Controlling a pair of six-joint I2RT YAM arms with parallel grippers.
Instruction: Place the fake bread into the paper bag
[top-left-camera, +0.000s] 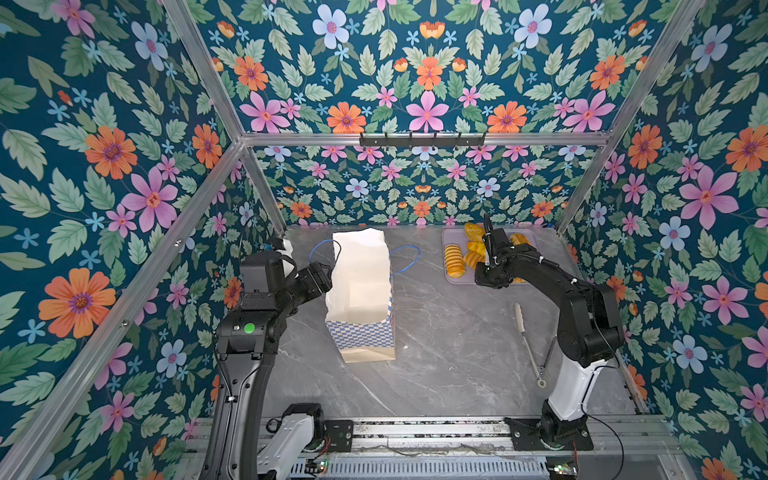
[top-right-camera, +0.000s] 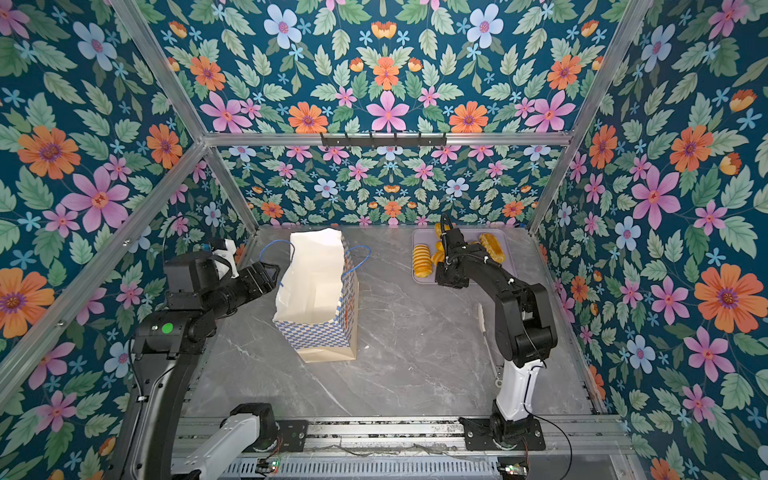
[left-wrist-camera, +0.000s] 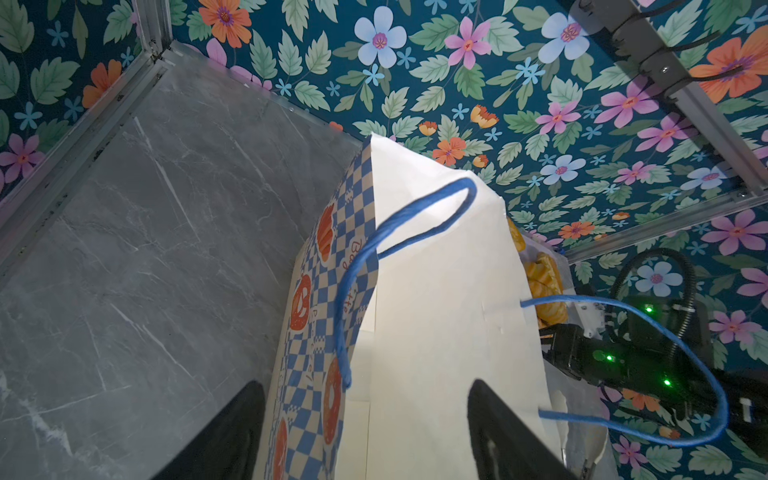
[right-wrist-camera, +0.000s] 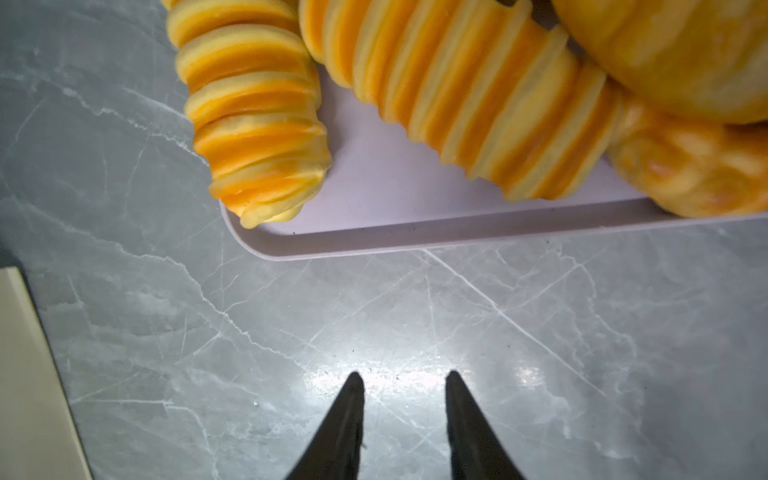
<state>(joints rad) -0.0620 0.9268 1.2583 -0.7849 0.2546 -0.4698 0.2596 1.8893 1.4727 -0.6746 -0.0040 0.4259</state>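
Fake bread (top-left-camera: 454, 260), a heap of glossy golden-yellow toy rolls and buns, lies on a flat lavender tray (top-left-camera: 450, 236) at the far right of a grey marble table (top-left-camera: 436, 353). In both top views the right gripper (top-left-camera: 485, 280) hangs over the tray's near edge. The loaves lie just beyond it, some hidden behind its black wrist.

In the right wrist view, this gripper's two dark fingers (right-wrist-camera: 353, 399) stand a narrow gap apart, with bare table between them and nothing held. The tray's rim runs just ahead of the fingertips. Past the rim lie two ribbed rolls (right-wrist-camera: 253, 124) side by side, with a rounder bun (right-wrist-camera: 673, 54) beyond them.

The paper bag (top-left-camera: 360, 291) stands upright with its mouth open, well off to the right gripper's left across bare table. It is cream-white inside, with a blue-and-white checkered band above a plain base.

The left gripper (top-left-camera: 321, 272) is at the bag's upper left side. In the left wrist view its fingers (left-wrist-camera: 245, 415) are spread wide. One is outside the checkered wall and the other is over the white inner face, so the bag's edge passes between them. Whether either finger touches the paper cannot be told. One blue cord handle (left-wrist-camera: 415, 216) loops just ahead of these fingers.

A pair of long thin tongs (top-left-camera: 525, 340) lies on the table nearer the robot's base than the right gripper, beside that arm. Floral walls (top-left-camera: 104, 166) enclose the scene.
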